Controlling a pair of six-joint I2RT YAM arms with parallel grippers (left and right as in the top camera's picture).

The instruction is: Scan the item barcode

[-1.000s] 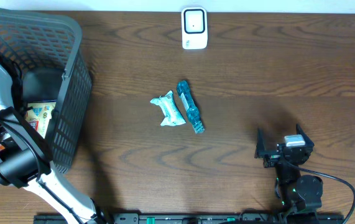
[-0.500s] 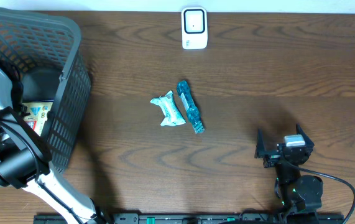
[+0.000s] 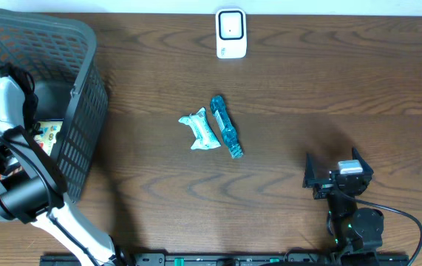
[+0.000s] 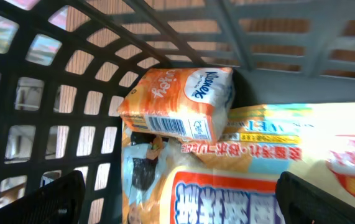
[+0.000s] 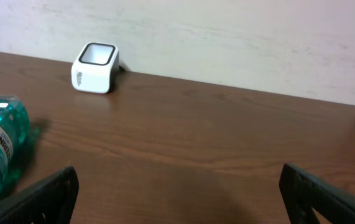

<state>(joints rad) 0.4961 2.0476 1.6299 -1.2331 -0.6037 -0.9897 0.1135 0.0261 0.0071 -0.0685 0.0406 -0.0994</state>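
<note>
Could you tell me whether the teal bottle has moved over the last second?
No. The teal bottle keeps its spot well away from the white scanner, still beside the white packet.

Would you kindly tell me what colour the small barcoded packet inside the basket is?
The packet is orange with white, clearest in the left wrist view.

Worktop [image 3: 307, 96] showing dark wood grain, smooth, semi-matt; basket [image 3: 85, 125] looking grey matt plastic; orange pkt [image 4: 177, 99] shining, glossy film.

Basket [image 3: 85, 89] walls close round left hand [image 4: 186, 202]; packets [image 4: 177, 106] crowd its floor. Right hand [image 5: 180, 198]: open desk [image 5: 227, 137] ahead.
</note>
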